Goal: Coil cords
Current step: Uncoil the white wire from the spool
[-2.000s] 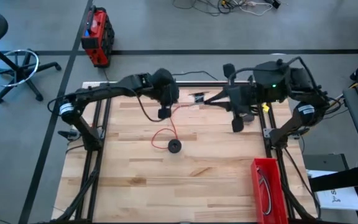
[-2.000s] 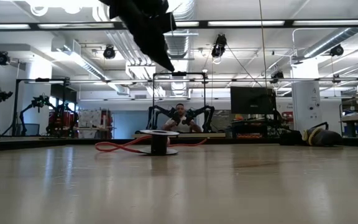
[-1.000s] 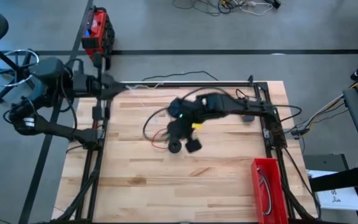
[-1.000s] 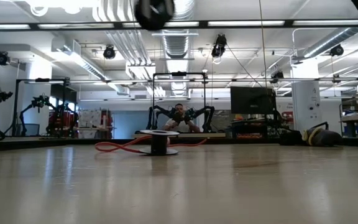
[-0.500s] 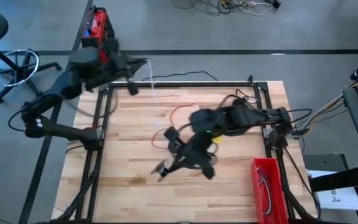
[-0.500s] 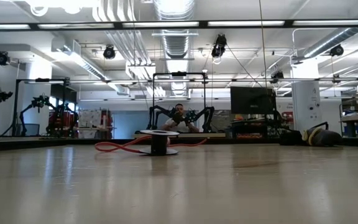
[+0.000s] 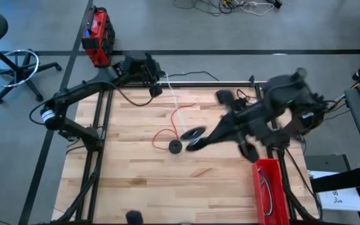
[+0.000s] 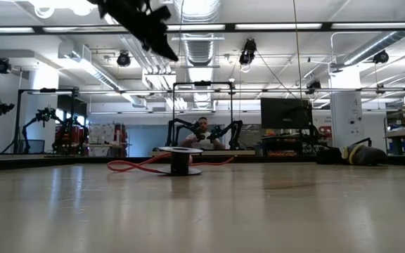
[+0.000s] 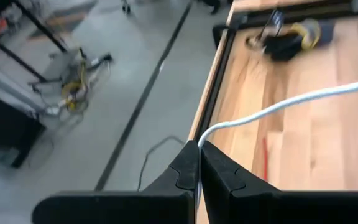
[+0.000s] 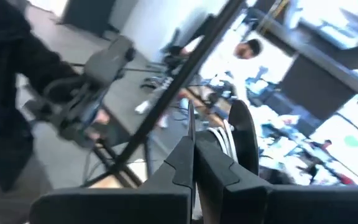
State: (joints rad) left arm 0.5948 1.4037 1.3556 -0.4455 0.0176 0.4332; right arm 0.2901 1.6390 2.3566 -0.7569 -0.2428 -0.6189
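The left claw point(image 9: 199, 163) is pinched shut on the white cord point(image 9: 278, 106), which runs out from between its fingertips and away across the wooden worktop point(image 7: 136, 181). In the high view this claw point(image 7: 157, 87) sits at the far rim of the worktop, with the white cord point(image 7: 170, 95) slanting from it toward the middle.

The right claw point(image 10: 193, 163) is also closed, and a dark spool wound with white cord point(image 10: 236, 138) sits right against its fingers; it appears to hold the spool, though the exact grip is hard to make out. From above, the right arm is blurred, its claw point(image 7: 195, 139) roughly over the middle of the worktop.

The red cord point(image 7: 170, 128) lies in a loose loop just beside the right claw, ending at a small black reel point(image 7: 175, 147) that stands on the wood. In the low view the reel point(image 8: 180, 159) is upright with the red cord point(image 8: 136, 166) spilling flat to its side.

The step in hand looks like winding the white cord onto the spool, one claw feeding and the other carrying. Next, the left claw should keep gentle tension while the right turns or circles the spool, staying clear of the red loop.
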